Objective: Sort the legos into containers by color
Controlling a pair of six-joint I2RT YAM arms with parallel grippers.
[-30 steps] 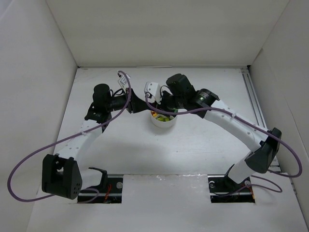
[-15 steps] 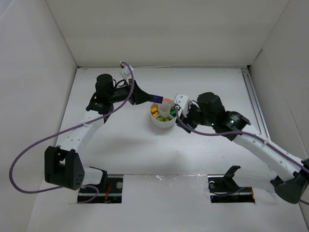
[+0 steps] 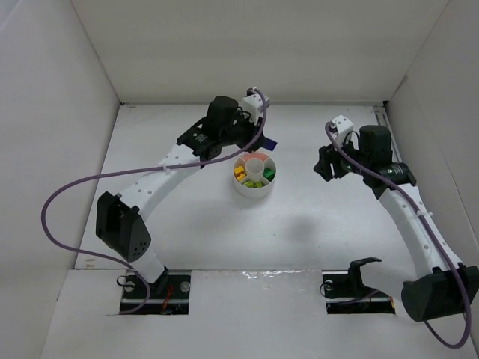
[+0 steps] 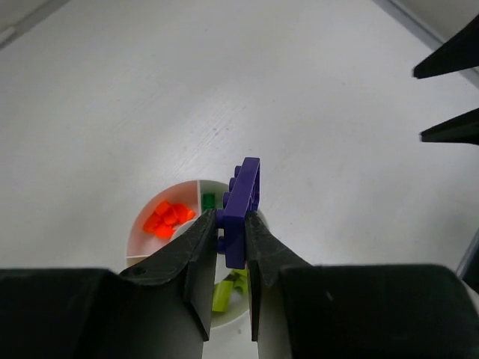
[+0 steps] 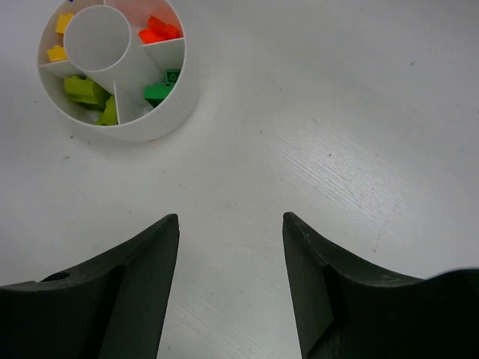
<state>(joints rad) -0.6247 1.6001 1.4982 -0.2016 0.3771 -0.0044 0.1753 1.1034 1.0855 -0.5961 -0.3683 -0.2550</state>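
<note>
Legos [image 5: 88, 90] of four colours lie sorted in the wedges of the round white dish [image 5: 150, 132] at the centre of the table [image 3: 299, 224]. In the right wrist view yellow is at upper left, orange at the top, dark green at right and lime at the bottom, and the centre cup [image 5: 97, 37] looks empty. One purple lego [image 4: 243, 206] is off the table, pinched on edge between the nearly closed fingers of the left gripper [image 4: 230, 224], which hangs over the dish's upper right rim in the overhead view. Gripped by its lower end, the brick sticks out past the fingertips, so I judge it should drop cleanly on release. The right gripper [image 5: 230, 221] stands wide open with nothing in it, well to the right of the dish, probably to leave the left arm room. Open table surrounds the dish on every side, and the white walls [image 3: 75, 112] and the rail [image 3: 394, 157] at the right edge are well apart from both grippers. The wedges are narrow, so a careless drop could land purple among the orange or green.
</note>
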